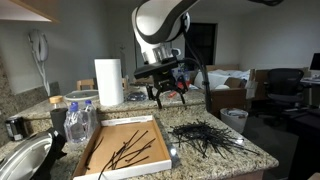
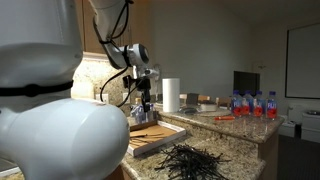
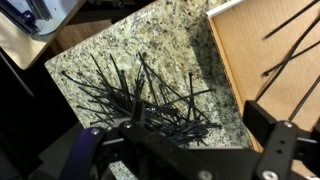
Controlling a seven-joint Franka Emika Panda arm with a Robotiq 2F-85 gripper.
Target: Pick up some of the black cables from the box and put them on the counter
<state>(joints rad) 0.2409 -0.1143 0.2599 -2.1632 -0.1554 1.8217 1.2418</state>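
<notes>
The box lies on the counter, with a few black cables spread on its brown floor. A larger heap of black cables rests on the counter just beside the box. My gripper hangs well above the counter, near the box's far corner, open and empty. In the wrist view the heap lies under the gripper, and the box shows at right with some cables in it. An exterior view shows the gripper, the box and the heap.
A paper towel roll stands behind the box. A round metal bowl and a clear container sit beside the box. Bottles line a far counter. The counter's edge runs just past the heap.
</notes>
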